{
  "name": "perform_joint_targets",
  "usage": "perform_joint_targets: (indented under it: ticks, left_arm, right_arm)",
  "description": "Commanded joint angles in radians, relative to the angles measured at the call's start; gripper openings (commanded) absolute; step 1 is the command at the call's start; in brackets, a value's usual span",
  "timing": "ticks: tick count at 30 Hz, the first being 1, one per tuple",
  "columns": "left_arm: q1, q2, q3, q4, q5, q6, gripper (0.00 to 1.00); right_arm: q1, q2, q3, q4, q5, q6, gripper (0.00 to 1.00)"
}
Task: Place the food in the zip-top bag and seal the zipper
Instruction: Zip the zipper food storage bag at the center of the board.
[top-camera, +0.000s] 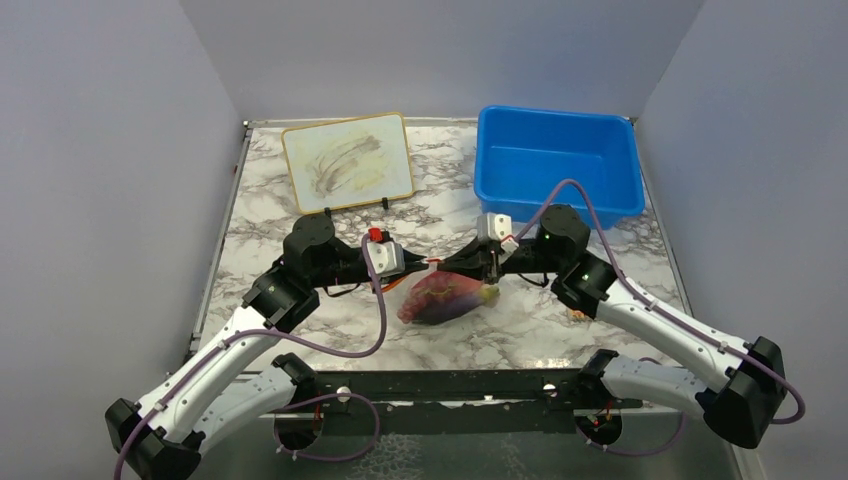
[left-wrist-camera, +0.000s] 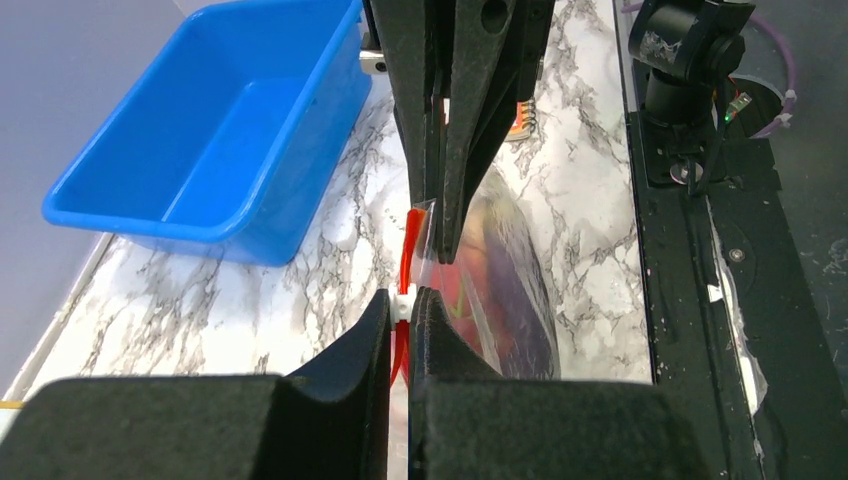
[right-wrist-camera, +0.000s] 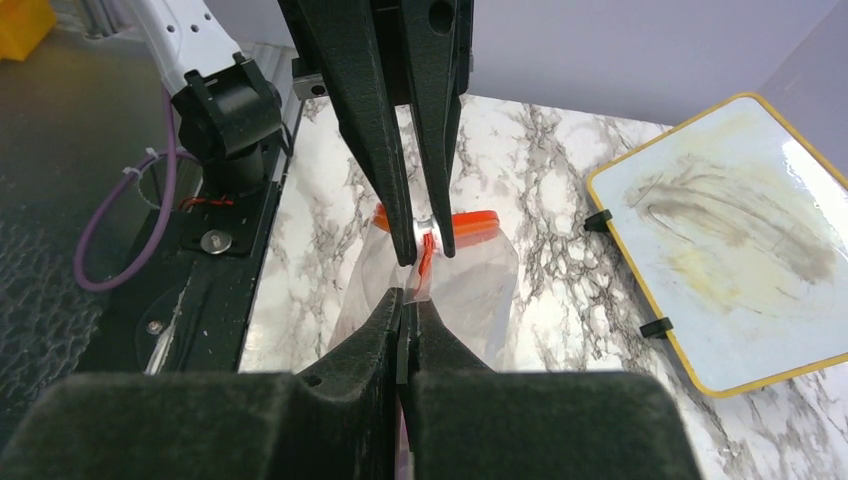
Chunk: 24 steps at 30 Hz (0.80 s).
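The zip-top bag (top-camera: 445, 297) hangs just over the marble table at mid-front, bulging with dark red, purple and green food (left-wrist-camera: 505, 290). My left gripper (top-camera: 428, 264) is shut on the zipper (left-wrist-camera: 407, 250), its tips (left-wrist-camera: 402, 300) pinching the small white slider on the orange-red strip. From the opposite side my right gripper (top-camera: 452, 268) is shut on the bag's clear top edge (right-wrist-camera: 408, 300), right beside the strip (right-wrist-camera: 470, 221). The two grippers' tips nearly touch. How far the strip is pressed together is hidden by the fingers.
An empty blue bin (top-camera: 555, 165) stands at the back right. A yellow-framed whiteboard (top-camera: 347, 160) lies at the back left. A small orange-tan thing (top-camera: 579, 314) lies on the table under the right arm. A black rail (top-camera: 450, 385) runs along the near edge.
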Motion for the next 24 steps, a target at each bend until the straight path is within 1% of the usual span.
perform_joint_targets:
  ticks: [1, 6, 7, 9, 10, 11, 13, 16, 20, 24]
  left_arm:
    - [0.006, -0.007, -0.017, -0.103, -0.072, 0.024, 0.0]
    - [0.007, -0.014, -0.024, -0.094, -0.037, 0.016, 0.0]
    - [0.006, -0.013, -0.023, -0.085, -0.025, 0.008, 0.0]
    - [0.006, -0.01, -0.023, -0.062, -0.004, -0.006, 0.0]
    - [0.006, -0.008, -0.023, -0.054, 0.003, -0.009, 0.0]
    - [0.006, -0.007, -0.023, -0.047, 0.006, -0.01, 0.0]
    - [0.006, -0.005, -0.023, -0.043, 0.008, -0.009, 0.0]
    - [0.006, -0.004, -0.023, -0.042, 0.01, -0.008, 0.0]
    - [0.007, -0.008, -0.026, -0.04, 0.017, -0.007, 0.0]
    - [0.007, -0.008, -0.028, -0.038, 0.02, -0.007, 0.0]
  right_arm:
    - [-0.004, -0.064, 0.012, 0.056, 0.006, -0.022, 0.01]
    - [-0.004, -0.057, 0.013, 0.034, 0.004, -0.024, 0.01]
    - [-0.004, -0.042, 0.023, 0.022, -0.008, -0.017, 0.02]
    - [-0.004, -0.008, 0.058, -0.036, -0.045, -0.023, 0.22]
    - [-0.004, 0.007, 0.074, -0.058, -0.062, -0.023, 0.28]
    - [-0.004, 0.017, 0.083, -0.063, -0.078, -0.018, 0.31]
    - [-0.003, 0.018, 0.078, -0.037, -0.077, 0.001, 0.34]
    - [-0.003, 0.002, 0.065, -0.001, -0.054, 0.011, 0.35]
    - [-0.004, 0.029, 0.093, -0.02, -0.046, 0.016, 0.4]
    - [-0.004, 0.044, 0.097, -0.005, -0.012, 0.031, 0.41]
